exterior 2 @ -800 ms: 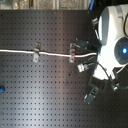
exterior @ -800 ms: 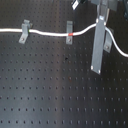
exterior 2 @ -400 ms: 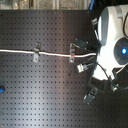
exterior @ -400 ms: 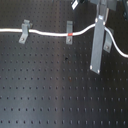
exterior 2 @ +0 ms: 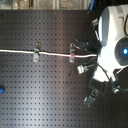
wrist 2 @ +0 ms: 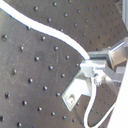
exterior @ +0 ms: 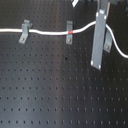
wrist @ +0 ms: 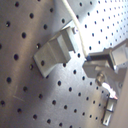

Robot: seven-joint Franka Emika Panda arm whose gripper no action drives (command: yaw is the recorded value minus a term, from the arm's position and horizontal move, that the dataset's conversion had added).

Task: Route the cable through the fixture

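Note:
The white cable (exterior: 47, 33) runs from the first exterior view's left through two small grey clips (exterior: 23, 31) (exterior: 69, 35). Its red band (exterior: 70, 32) sits at the second clip. Past that clip it arcs up to my gripper (exterior: 98, 23), then drops toward the first exterior view's right. A third clip (exterior: 106, 45) stands just behind the long grey bar (exterior: 98, 47) of my hand. In the second wrist view the cable (wrist 2: 47, 30) reaches my gripper (wrist 2: 92, 62), which looks shut on it right above a clip (wrist 2: 79, 86). The first wrist view shows that clip (wrist: 54, 50) beside a fingertip (wrist: 102, 62).
Everything stands on a black perforated board (exterior: 55, 95). The white robot body (exterior 2: 117, 45) fills the second exterior view's right. A small blue object (exterior 2: 1, 90) lies at the second exterior view's left edge.

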